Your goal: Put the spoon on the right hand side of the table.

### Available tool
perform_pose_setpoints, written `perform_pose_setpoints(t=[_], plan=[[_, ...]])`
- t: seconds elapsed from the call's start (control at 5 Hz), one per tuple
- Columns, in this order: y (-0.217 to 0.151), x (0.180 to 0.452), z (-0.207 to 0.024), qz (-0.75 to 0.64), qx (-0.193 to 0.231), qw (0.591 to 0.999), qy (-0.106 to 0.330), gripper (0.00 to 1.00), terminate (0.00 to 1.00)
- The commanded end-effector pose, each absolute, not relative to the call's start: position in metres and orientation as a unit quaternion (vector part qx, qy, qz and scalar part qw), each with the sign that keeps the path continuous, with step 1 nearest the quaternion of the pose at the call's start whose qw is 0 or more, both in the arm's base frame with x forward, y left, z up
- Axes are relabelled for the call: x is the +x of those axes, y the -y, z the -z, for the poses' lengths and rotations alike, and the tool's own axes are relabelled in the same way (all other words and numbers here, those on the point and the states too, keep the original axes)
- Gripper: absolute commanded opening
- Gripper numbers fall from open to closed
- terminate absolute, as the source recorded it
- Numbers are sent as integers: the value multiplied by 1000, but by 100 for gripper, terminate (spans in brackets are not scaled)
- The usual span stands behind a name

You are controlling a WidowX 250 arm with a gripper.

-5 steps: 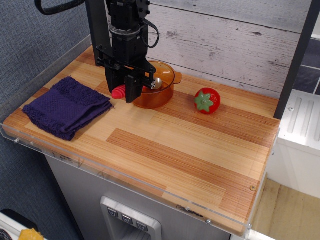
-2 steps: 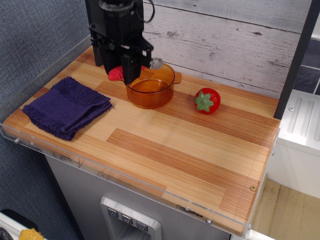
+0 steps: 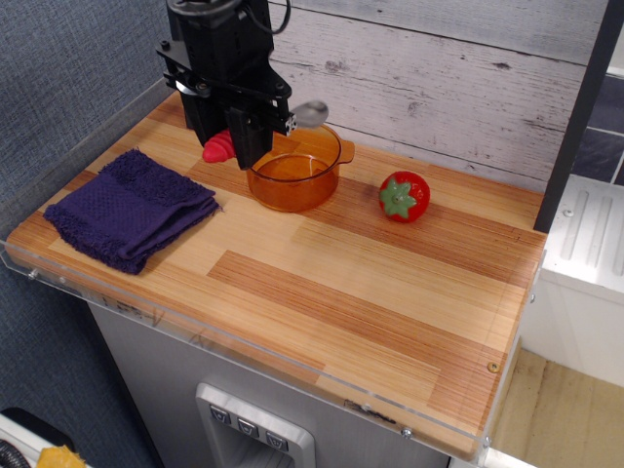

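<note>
My black gripper (image 3: 244, 136) is shut on the spoon and holds it in the air above the left rim of the orange pot. The spoon's ribbed red handle (image 3: 218, 146) sticks out to the left of the fingers. Its shiny silver bowl (image 3: 311, 113) sticks out to the right, above the pot. The middle of the spoon is hidden by the fingers. The light-wood striped table (image 3: 370, 283) lies below, with its right half bare wood but for the red strawberry toy.
An orange see-through pot (image 3: 294, 174) stands at the back, left of centre. A red strawberry toy (image 3: 404, 196) with green leaves sits right of it. A folded purple towel (image 3: 129, 208) lies at the left. A grey plank wall (image 3: 439, 78) backs the table.
My gripper has lifted the spoon up out of the pot and shifted a little to the left. The pot, the toy and the towel have not moved.
</note>
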State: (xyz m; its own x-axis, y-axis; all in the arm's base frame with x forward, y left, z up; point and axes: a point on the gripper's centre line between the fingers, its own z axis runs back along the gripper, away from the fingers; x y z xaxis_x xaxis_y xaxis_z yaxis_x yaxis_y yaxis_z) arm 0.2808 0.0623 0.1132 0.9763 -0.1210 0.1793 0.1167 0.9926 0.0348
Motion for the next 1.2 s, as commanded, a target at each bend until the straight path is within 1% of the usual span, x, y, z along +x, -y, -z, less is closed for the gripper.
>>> perform_pose_setpoints(t=[0.0, 0.2, 0.4, 0.6, 1.0], plan=[[-5, 264, -117, 109, 14, 984, 140, 0, 0], [28, 257, -108, 131, 24, 980, 150, 0, 0], [53, 256, -98, 146, -7, 976, 162, 0, 0], [68, 257, -79, 156, -3, 976, 153, 0, 0], [82, 272, -34, 161, 12, 976, 147, 0, 0]])
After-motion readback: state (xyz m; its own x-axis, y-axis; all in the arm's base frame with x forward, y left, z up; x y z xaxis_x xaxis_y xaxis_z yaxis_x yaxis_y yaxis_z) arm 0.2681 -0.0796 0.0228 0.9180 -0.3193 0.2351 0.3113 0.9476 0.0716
